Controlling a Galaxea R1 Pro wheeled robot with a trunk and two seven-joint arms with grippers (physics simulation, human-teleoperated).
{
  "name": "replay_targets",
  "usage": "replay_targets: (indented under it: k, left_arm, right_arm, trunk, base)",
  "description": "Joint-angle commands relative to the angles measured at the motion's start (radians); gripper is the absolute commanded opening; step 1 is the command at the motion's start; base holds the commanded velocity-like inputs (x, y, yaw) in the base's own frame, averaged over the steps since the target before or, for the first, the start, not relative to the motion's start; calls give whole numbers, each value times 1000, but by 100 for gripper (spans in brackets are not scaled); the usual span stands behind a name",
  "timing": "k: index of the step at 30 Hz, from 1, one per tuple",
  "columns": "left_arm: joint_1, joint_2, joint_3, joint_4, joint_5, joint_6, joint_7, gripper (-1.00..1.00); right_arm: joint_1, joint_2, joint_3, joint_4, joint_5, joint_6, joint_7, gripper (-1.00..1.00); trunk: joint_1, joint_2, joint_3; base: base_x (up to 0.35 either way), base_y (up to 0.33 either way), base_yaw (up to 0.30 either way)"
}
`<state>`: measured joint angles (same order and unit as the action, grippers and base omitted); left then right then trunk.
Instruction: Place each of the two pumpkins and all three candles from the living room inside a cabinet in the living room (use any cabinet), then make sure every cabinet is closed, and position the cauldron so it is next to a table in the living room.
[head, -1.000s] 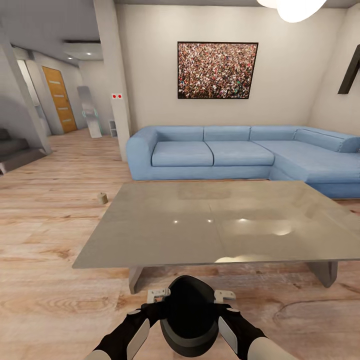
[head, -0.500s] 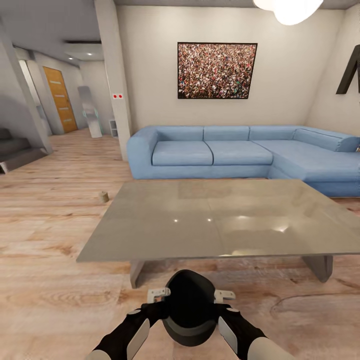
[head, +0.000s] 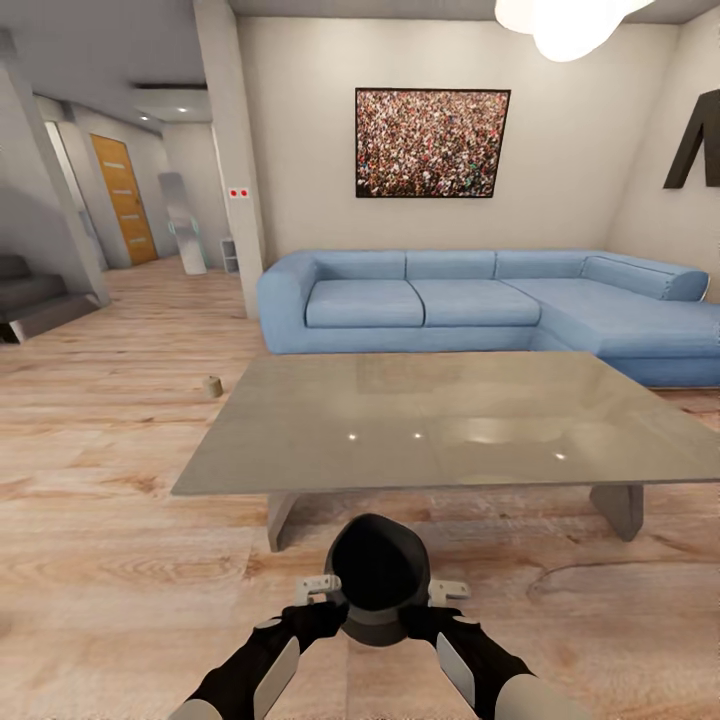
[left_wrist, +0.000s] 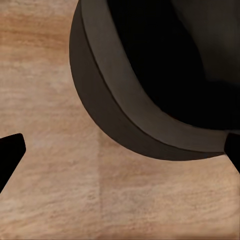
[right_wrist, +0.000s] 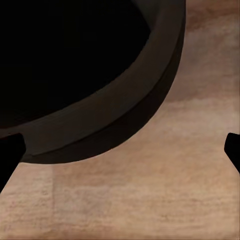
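Note:
The matte-black cauldron (head: 377, 578) sits between my two grippers, just in front of the near edge of the grey glossy table (head: 440, 425). My left gripper (head: 318, 590) flanks its left side and my right gripper (head: 447, 590) its right side. In the left wrist view the cauldron (left_wrist: 150, 75) lies beyond the widely spread fingers of the open left gripper (left_wrist: 121, 150), over wooden floor. The right wrist view shows the cauldron (right_wrist: 90, 75) likewise beyond the open right gripper (right_wrist: 121, 150). One small beige candle (head: 212, 386) stands on the floor left of the table.
A blue corner sofa (head: 480, 305) runs behind the table and along the right. A white pillar (head: 232, 160) stands at the back left, with stairs (head: 30, 300) at the far left. Wooden floor stretches wide to the left of the table.
The whole view has shifted, so the camera has moved back and the table looks farther off. The cauldron between my grippers now looks smaller and farther from the head.

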<state>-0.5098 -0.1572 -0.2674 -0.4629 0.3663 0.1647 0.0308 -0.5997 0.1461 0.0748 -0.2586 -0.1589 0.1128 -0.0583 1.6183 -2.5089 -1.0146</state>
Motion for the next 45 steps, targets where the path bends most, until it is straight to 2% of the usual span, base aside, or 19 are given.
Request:
replay_targets:
  k: [1, 6, 16, 19, 20, 25, 27, 33, 36, 40, 45]
  left_arm:
    - [0, 1, -5, -2, 8, 4, 4, 100]
    - [-1, 3, 5, -4, 9, 5, 5, 100]
    - [-2, 1, 17, -5, 10, 18, 10, 100]
    - [-4, 0, 26, -5, 11, 56, 8, 100]
    - [-7, 0, 30, -10, 10, 102, 6, 100]
    - [-11, -1, 33, -70, 40, 254, 9, 100]
    - [-13, -1, 32, -80, 44, 295, 14, 100]
    - [-43, 6, 31, -94, 43, 449, 27, 100]
    - [-50, 13, 31, -94, 44, 479, 82, 100]
    - [-53, 15, 32, -94, 46, 489, 166, 100]
    - [-55, 18, 33, -94, 47, 492, 195, 100]
  right_arm:
    - [0, 0, 8, -2, -10, 5, -6, 100]
    - [0, 0, 8, -2, -10, 5, -6, 100]
    - [0, 0, 8, -2, -10, 4, -1, 100]
    - [0, 0, 8, -2, -10, 5, 1, 100]
    - [0, 0, 8, -2, -10, 9, 1, 100]
    - [0, 0, 8, -1, -9, 26, 0, 100]
    - [0, 1, 8, -1, -8, 46, 0, 100]
    - [0, 2, 4, -1, -10, 172, -7, 100]
    - [0, 3, 2, -1, -11, 226, -8, 100]
    - [0, 2, 2, -2, -12, 232, -8, 100]
    - [0, -1, -5, -2, -19, 231, -9, 100]
  trunk:
    - [0, 0, -1]
    - [0, 0, -1]
    - [-5, 2, 38]
    - [-6, 3, 49]
    - [-7, 3, 53]
    - [-9, 4, 73]
    - [-10, 5, 80]
    - [-12, 6, 103]
    - [-14, 7, 115]
    - [-16, 8, 131]
    - [-18, 9, 150]
  base:
    - [-40, 0, 0]
    - [-17, 0, 0]
    - [-1, 0, 0]
    - [0, 0, 0]
    - [0, 0, 0]
    - [0, 0, 0]
    - [0, 0, 0]
    - [0, 0, 0]
    - [0, 0, 0]
    - [0, 0, 0]
    - [0, 0, 0]
